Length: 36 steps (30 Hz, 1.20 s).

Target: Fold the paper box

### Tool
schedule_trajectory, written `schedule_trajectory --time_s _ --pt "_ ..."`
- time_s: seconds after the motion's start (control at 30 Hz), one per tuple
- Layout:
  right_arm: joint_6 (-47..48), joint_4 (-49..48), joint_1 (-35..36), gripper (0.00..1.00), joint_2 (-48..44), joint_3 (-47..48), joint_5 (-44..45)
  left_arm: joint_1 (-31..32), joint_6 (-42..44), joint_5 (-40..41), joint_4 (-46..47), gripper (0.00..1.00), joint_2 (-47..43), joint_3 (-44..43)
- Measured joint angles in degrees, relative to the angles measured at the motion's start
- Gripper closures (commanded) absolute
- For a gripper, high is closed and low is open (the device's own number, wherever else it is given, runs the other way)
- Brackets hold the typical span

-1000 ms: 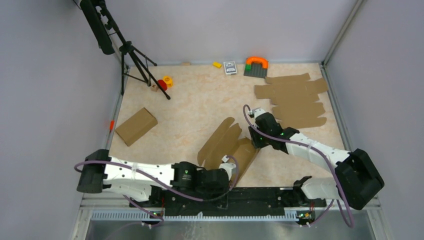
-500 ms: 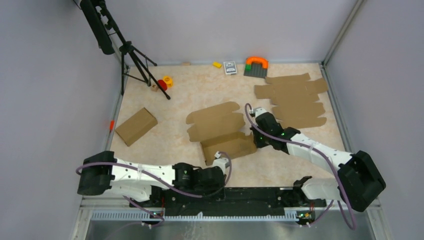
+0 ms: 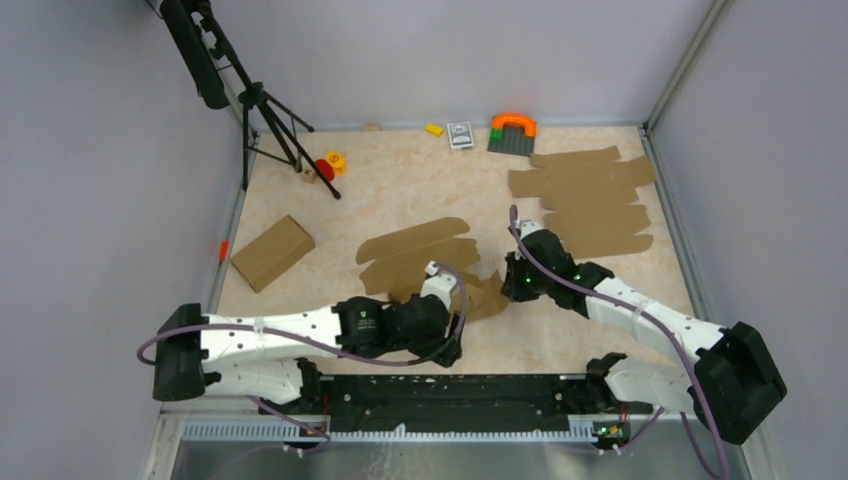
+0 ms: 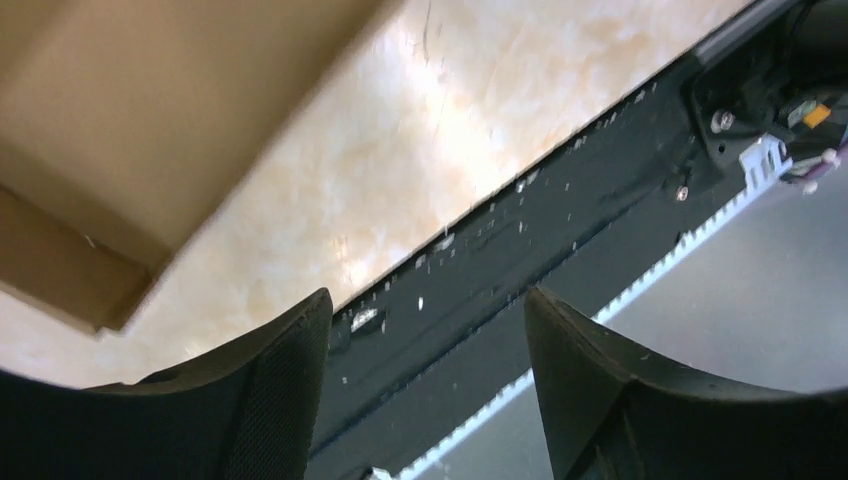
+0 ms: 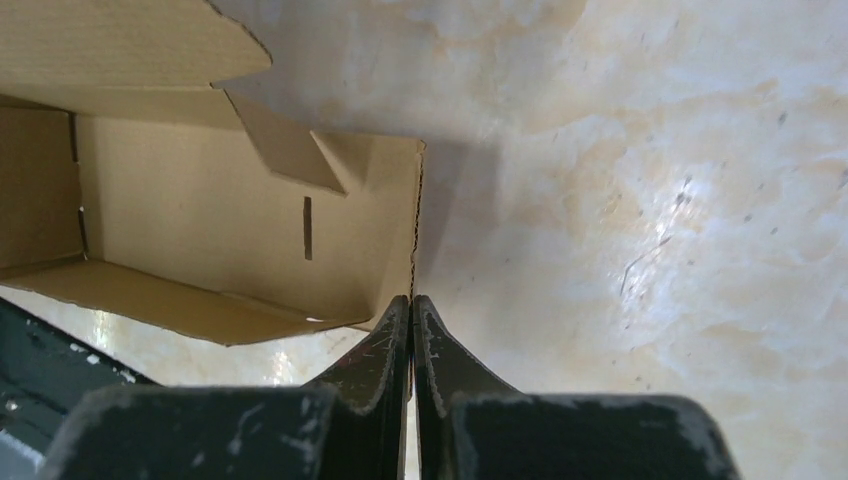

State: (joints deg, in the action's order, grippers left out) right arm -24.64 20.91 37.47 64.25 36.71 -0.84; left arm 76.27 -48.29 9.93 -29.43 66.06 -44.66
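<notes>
Two claws here: the left gripper (image 4: 425, 390) is spread wide with nothing between its fingers, at the near side of the plain brown cardboard paper box (image 3: 415, 255), which sits half-formed mid-table. Over to the right, the right gripper (image 5: 412, 305) is pinched tight on the box's side wall edge. A pile of flat brown cardboard sheets (image 3: 590, 200) lies far right.

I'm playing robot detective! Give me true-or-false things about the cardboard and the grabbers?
The left gripper is open and empty. True.
The right gripper is wide open. False: it is shut on an edge of the brown cardboard paper box.
A pile of flat brown cardboard sheets lies far right. True.
Something orange sits on the paper box. False: the orange plastic arch stands by the back wall, apart.
</notes>
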Motion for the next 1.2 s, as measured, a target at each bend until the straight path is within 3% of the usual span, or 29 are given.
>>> schedule_trajectory --time_s 0.3,0.57,0.83,1.1,1.2 --pt "-10.19 -4.24 0.37 1.0 -5.81 -8.76 -2.03 -0.17 6.75 8.2 -5.38 0.26 15.23 -16.92" --pt "-14.12 -6.21 0.42 1.0 -10.75 -11.13 -1.92 -2.14 8.0 9.18 -5.77 0.3 26.18 -20.52" --pt "-15.04 -6.56 0.42 1.0 -10.8 -11.23 -1.86 -4.15 7.93 8.96 -6.19 0.3 30.45 -22.75" --pt "-15.52 -7.82 0.63 1.0 -10.8 -11.98 -2.03 -6.45 7.41 8.96 -5.03 0.41 30.49 -22.75" --pt "-15.52 -8.07 0.63 1.0 -10.8 -11.98 -2.08 -7.58 7.02 9.14 -4.26 0.54 30.71 -22.75"
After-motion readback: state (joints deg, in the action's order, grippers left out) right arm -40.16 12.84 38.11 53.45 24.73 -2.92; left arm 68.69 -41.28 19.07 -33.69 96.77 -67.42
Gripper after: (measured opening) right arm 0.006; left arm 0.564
